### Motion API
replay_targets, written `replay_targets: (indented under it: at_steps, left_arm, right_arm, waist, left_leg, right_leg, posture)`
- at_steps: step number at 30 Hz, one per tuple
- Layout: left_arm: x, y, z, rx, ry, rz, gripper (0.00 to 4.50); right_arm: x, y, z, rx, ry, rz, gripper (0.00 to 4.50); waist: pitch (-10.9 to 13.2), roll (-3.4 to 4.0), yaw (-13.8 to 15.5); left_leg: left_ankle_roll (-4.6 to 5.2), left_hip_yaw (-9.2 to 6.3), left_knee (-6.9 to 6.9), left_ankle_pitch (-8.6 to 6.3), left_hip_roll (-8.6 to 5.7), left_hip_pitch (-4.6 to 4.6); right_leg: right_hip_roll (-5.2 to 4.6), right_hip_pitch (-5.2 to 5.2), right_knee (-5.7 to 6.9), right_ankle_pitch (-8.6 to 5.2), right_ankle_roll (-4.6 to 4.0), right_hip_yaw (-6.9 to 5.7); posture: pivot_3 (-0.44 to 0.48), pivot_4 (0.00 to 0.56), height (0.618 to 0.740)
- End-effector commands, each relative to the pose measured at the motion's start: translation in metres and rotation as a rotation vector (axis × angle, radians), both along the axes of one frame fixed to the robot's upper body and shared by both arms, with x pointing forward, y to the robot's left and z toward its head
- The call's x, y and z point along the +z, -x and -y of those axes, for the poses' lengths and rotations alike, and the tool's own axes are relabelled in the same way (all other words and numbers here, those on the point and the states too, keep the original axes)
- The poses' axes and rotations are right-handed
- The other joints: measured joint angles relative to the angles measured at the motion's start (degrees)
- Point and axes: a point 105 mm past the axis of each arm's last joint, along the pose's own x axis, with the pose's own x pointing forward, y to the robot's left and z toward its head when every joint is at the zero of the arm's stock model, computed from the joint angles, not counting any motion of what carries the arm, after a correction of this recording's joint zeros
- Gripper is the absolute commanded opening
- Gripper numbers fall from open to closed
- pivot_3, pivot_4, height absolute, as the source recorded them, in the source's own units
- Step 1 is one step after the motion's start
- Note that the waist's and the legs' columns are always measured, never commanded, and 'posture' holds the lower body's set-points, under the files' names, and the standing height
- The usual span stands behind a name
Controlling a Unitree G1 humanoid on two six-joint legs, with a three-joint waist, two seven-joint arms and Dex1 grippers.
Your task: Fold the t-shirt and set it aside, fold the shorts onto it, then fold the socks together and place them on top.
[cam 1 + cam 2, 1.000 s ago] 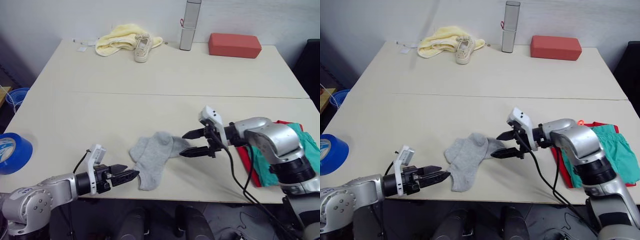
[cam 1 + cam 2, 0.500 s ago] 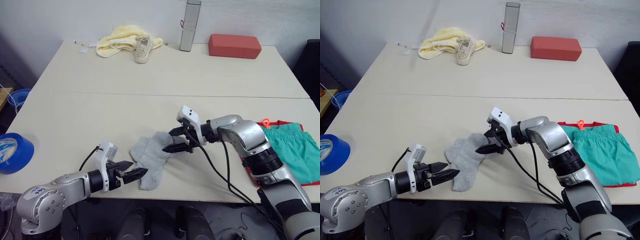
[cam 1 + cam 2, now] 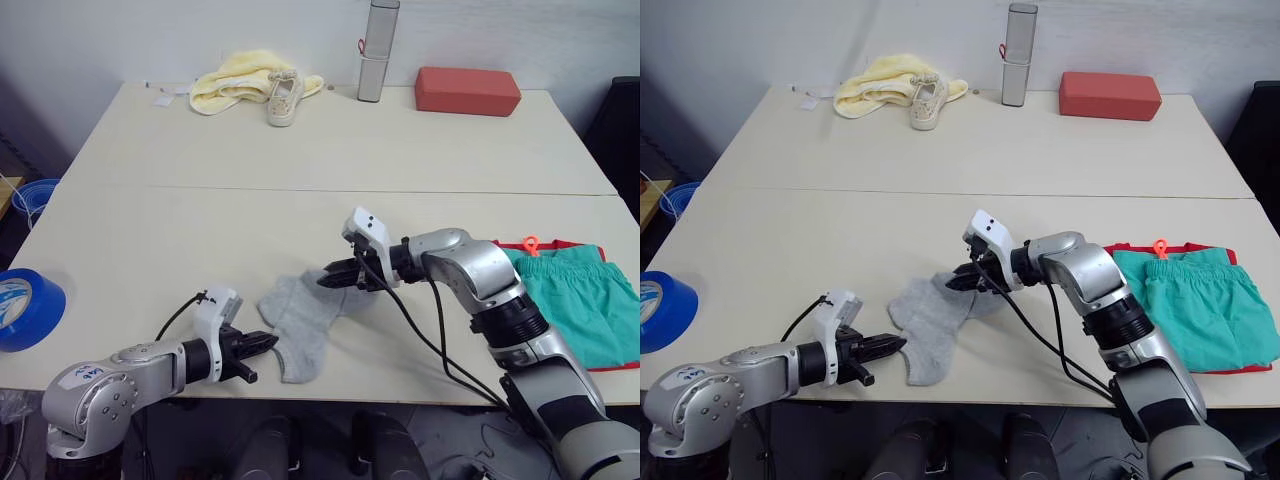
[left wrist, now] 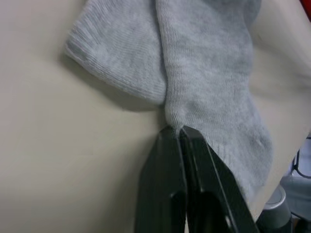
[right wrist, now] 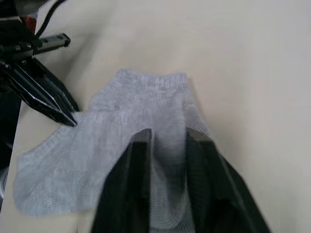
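Two light grey socks [image 3: 300, 318] lie overlapped near the table's front edge. My left gripper [image 3: 268, 342] reaches their near-left edge and is shut, pinching a pucker of sock fabric [image 4: 204, 73] at its tips. My right gripper [image 3: 324, 281] comes from the right and is closing on a fold at the socks' far end [image 5: 126, 107]. At the right, the teal shorts [image 3: 575, 300] with an orange drawstring lie folded on the red t-shirt [image 3: 1130, 247], of which only the edges show.
At the back of the table [image 3: 200, 220] sit a pale yellow cloth [image 3: 230, 85], an off-white sneaker [image 3: 280, 98], a tall clear container and a red block [image 3: 468, 90]. A blue tape roll [image 3: 25, 305] rests at the left edge.
The left gripper went from open to shut, the right one from open to nearly shut. The left one moved forward onto the socks' near edge. The right one slid further left over the socks and began to close on the fabric.
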Motion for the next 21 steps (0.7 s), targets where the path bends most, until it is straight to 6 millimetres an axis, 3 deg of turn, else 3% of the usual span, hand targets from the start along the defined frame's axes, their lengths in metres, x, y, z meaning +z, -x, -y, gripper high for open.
replay_targets:
  at_steps: [1,11,15,18,21]
  left_arm:
    - [-0.011,0.010,0.005,-0.049,0.021,-0.063,0.00]
    - [0.023,0.008,-0.009,-0.122,0.140,0.076,0.00]
    - [0.039,0.006,-0.019,-0.145,0.160,0.132,0.00]
    - [0.065,0.003,-0.024,-0.262,0.175,0.163,0.00]
    - [0.073,-0.006,-0.032,-0.311,0.140,0.125,0.00]
  right_arm:
    - [0.022,0.003,-0.004,0.031,-0.108,0.084,0.04]
    - [0.043,0.025,0.002,0.090,-0.237,0.076,0.04]
    - [0.045,0.027,0.010,0.054,-0.245,0.055,0.04]
    - [0.047,0.027,0.022,-0.027,-0.255,0.042,0.04]
    - [0.045,0.027,0.029,-0.098,-0.260,0.033,0.04]
  waist:
    - [0.0,0.00,0.0]
    - [0.0,-0.01,-0.1]
    - [0.0,0.00,-0.1]
    - [0.1,-0.07,0.2]
    - [0.1,-0.04,0.0]
  left_leg:
    - [0.00,0.00,0.00,0.00,0.00,0.00]
    - [-0.04,0.02,-0.08,0.00,0.05,-0.04]
    - [-0.06,0.02,-0.12,-0.01,0.06,-0.04]
    - [-0.08,-0.02,-0.12,0.00,0.06,-0.10]
    - [-0.14,-0.04,-0.14,0.03,0.05,-0.13]
  right_leg:
    - [0.00,0.00,0.00,0.00,0.00,0.00]
    - [0.03,-0.10,-0.05,-0.01,-0.03,0.04]
    - [0.02,-0.12,-0.10,-0.03,-0.05,0.05]
    - [0.01,-0.16,-0.11,-0.04,-0.08,0.01]
    - [-0.02,-0.19,-0.11,-0.06,-0.11,0.00]
  posture:
    - [0.000,0.150,0.740]
    - [0.000,0.150,0.740]
    - [0.000,0.150,0.740]
    - [0.000,0.150,0.740]
    - [0.000,0.150,0.740]
